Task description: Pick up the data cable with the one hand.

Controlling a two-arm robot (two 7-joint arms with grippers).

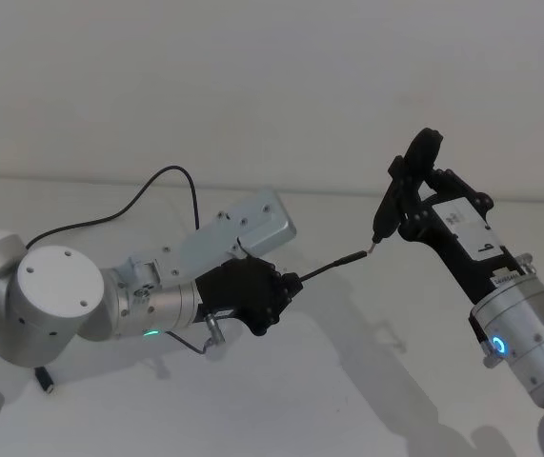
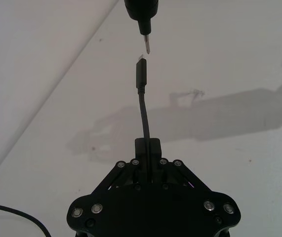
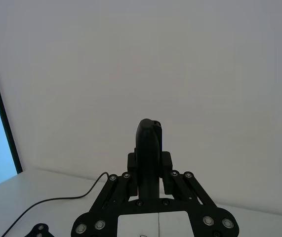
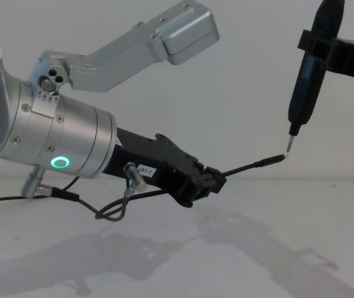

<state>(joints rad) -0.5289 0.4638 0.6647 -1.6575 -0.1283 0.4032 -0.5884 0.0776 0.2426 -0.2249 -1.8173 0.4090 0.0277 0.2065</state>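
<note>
Both tools busy: left tool (image 4: 217,180) clamped on data cable (image 2: 141,106) w/ plug aimed at screwdriver (image 4: 307,77) gripped by right tool (image 3: 150,170), prob for mating.

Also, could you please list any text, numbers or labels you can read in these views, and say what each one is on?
"297-1", partly cut off, on a small white label on the left gripper, chest view.
A dark mark like "9" on the white panel of the right gripper, head view; not certain.
A small label lower on the right gripper's body, near its silver cylinder: too small to read.
</note>
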